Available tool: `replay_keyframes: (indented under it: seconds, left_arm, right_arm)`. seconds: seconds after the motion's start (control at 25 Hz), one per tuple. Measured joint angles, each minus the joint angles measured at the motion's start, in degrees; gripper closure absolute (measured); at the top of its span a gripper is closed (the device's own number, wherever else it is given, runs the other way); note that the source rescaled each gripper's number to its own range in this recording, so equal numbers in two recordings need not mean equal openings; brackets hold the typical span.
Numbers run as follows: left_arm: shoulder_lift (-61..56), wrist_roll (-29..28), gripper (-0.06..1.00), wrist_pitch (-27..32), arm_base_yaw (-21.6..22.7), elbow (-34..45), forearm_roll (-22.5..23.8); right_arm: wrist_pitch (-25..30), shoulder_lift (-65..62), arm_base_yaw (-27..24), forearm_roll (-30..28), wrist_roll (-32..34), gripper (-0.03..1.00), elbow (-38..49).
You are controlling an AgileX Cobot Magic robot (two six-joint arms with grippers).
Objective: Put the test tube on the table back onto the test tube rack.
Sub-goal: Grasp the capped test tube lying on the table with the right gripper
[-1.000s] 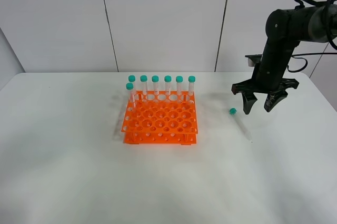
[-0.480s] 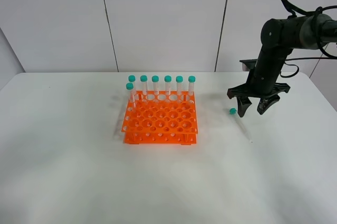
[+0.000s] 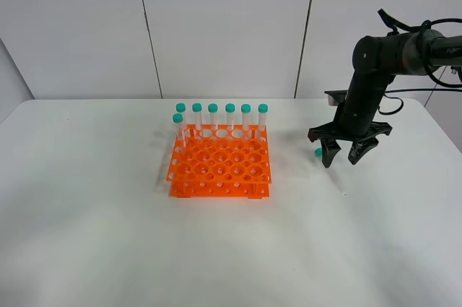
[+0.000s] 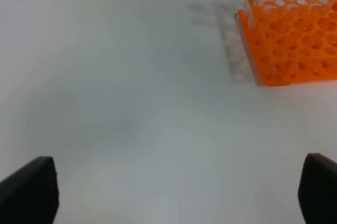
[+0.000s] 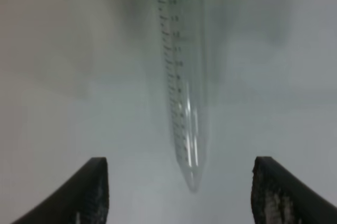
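Two fingertips of the left gripper sit wide apart, holding nothing. The test tube rack is unmoved at mid table. The test tube lies flat to the right of it. The right gripper is now further left and lower, jaws wide open astride the tube, gripping nothing.

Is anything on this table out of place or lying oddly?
One test tube lies flat on the table, right of the orange rack, below the open right claw. The seven other tubes stand upright in the rack.

test tube cap partly off-frame
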Motion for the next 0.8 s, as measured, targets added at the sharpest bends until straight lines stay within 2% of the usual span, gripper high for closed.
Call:
replay_keyframes:
  seconds: [0.4, 0.8]
  left_arm:
    - [0.0, 0.0, -0.06, 0.0, 0.0, 0.0, 0.0]
    - [0.0, 0.0, -0.06, 0.0, 0.0, 0.0, 0.0]
  right_arm:
    - [-1.14, 3.33, 0.0, 0.51, -0.06, 0.29, 0.0]
    - [-1.21, 3.33, 0.0, -1.81, -1.68, 0.29, 0.0]
